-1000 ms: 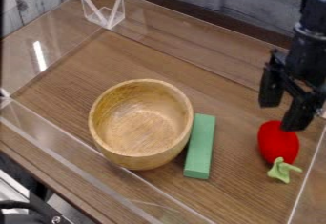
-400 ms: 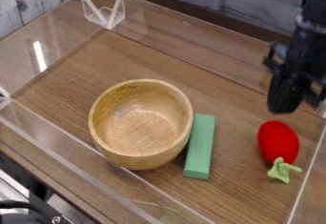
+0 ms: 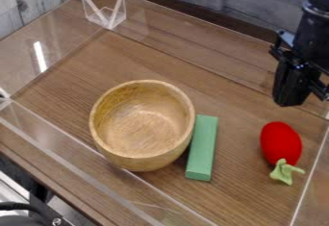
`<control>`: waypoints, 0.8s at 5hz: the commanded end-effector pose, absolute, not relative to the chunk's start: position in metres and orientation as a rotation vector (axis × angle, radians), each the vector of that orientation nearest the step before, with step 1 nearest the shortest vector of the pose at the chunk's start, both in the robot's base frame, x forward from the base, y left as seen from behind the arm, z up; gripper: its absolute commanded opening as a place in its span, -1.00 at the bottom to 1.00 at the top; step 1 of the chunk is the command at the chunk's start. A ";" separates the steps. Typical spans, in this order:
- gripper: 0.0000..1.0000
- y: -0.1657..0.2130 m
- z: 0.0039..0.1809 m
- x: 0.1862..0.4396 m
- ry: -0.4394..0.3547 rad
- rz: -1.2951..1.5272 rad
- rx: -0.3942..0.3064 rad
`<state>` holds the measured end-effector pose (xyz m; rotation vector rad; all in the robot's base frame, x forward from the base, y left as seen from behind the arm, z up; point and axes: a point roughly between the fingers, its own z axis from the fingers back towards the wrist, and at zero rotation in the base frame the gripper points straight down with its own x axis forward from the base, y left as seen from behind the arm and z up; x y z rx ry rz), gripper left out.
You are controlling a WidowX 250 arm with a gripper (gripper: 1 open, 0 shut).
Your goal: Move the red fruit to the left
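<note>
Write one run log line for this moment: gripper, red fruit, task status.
gripper: empty, above table, apart from fruit | red fruit: lying on table, right of green block | task: fruit not yet moved left

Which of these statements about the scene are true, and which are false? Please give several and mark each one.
1. The red fruit lies on the table, not held by the gripper. True.
2. The wooden bowl holds the red fruit. False: the bowl is empty.
3. The green block lies between the bowl and the fruit. True.
4. The fruit is left of the bowl in the picture. False: it is to the right.
5. The gripper hangs above the bowl. False: it is above the fruit's side, far right.
</note>
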<state>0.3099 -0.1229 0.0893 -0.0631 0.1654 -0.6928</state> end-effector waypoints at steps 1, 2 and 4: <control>1.00 -0.122 0.096 0.313 0.112 -0.706 -0.067; 1.00 -0.124 0.087 0.314 0.127 -0.729 -0.067; 1.00 -0.117 0.072 0.312 0.153 -0.755 -0.067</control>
